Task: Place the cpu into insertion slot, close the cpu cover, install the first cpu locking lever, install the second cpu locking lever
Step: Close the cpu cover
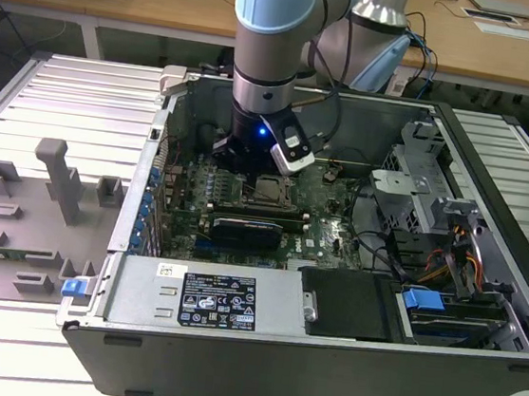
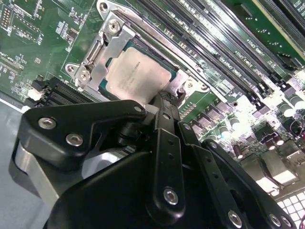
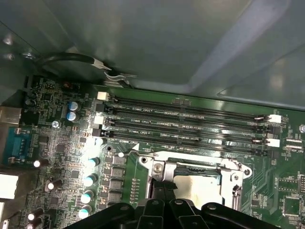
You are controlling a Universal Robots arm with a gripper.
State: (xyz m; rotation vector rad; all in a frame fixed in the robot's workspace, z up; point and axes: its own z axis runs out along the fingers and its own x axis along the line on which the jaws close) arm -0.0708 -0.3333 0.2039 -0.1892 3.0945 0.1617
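**One robot arm reaches into an open computer case, pincer at the processor socket**

One pale-blue and silver arm comes down from above into a grey computer case lying open on a slatted metal tabletop. Its black pincer hangs low over the green motherboard, right at the edge of the insertion slot.

In the second wrist view the pincer has its two fingers drawn together into one narrow tip, closed. The tip rests at the silver metal bordering the socket; whether it presses on that metal cannot be told. Just beyond the tip lies the cpu, its pale silver-beige top facing up, seated in the slot. The cpu cover, a thin silver frame, lies flat around the chip, which shows through its square window.

In the first wrist view the closed pincer meets the near edge of the cover, with part of the cpu showing beside the tip. Past the socket, farther from the pincer, run four long black memory slots. A row of small capacitors stands to one side of the socket.

Outside the case, well apart from the pincer, a grey fixture tray sits on the tabletop.
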